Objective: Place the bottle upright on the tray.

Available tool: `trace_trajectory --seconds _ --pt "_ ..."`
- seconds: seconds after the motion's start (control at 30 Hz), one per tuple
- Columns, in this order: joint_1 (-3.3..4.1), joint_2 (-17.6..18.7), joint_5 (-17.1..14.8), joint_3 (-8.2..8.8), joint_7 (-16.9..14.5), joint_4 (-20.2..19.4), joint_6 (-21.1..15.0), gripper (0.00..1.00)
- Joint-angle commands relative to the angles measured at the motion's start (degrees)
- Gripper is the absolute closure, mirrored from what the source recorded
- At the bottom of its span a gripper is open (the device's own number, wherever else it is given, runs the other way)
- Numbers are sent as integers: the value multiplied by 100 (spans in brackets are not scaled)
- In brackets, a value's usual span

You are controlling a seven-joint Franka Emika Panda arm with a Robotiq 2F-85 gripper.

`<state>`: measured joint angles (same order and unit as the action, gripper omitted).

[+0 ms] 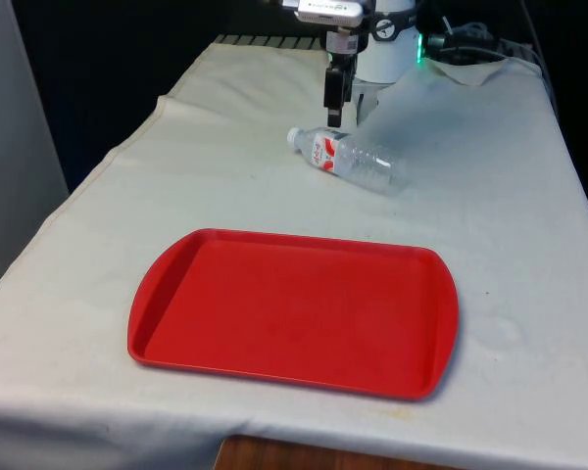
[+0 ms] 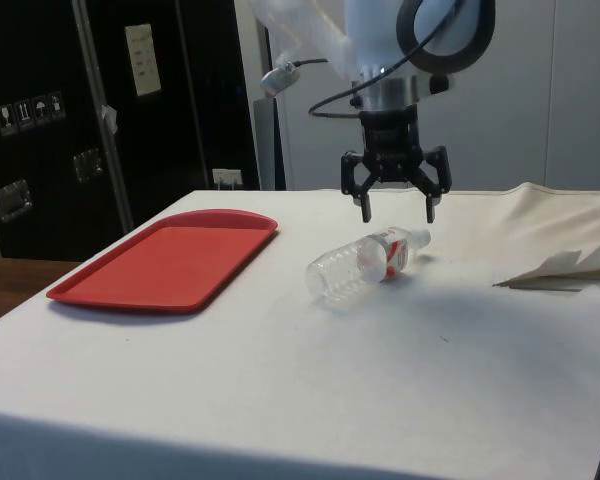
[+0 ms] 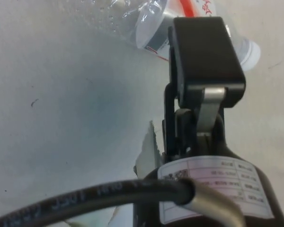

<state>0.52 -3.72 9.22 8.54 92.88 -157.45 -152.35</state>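
A clear plastic bottle (image 1: pixel 349 159) with a red-and-white label and white cap lies on its side on the white cloth beyond the red tray (image 1: pixel 294 311). In the side view the bottle (image 2: pixel 365 266) lies with its cap pointing away from the tray (image 2: pixel 170 260). My black gripper (image 2: pixel 396 212) hangs open just above the bottle's cap end, one finger on each side, holding nothing. From the front the gripper (image 1: pixel 334 116) hovers close behind the bottle's neck. The wrist view has a black finger (image 3: pixel 204 54) in front of the bottle (image 3: pixel 149 21).
The robot's white base (image 1: pixel 387 49) stands at the table's far end with cables beside it. The cloth is rumpled into a fold (image 2: pixel 560 265) on the side view's right. Bare cloth lies between bottle and tray.
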Motion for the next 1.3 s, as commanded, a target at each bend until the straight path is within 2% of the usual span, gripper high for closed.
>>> trace_trajectory --seconds 0.0,0.23,0.27,0.3,0.47,0.6,0.63,0.67,0.8,1.27 --pt "-23 11 92 0 189 17 -11 0" --pt "-23 6 92 6 447 23 -6 0" --pt "0 0 0 11 304 6 17 0" --pt "-23 6 92 11 481 17 -6 0" --pt "-23 6 74 17 682 17 0 0" --pt "-17 0 52 17 796 11 6 0" --pt "0 0 0 17 705 6 29 0" --pt "-11 0 40 17 825 6 11 0" --pt "-6 6 6 23 985 6 23 0" --pt "6 -17 -69 34 1278 -17 -52 0"
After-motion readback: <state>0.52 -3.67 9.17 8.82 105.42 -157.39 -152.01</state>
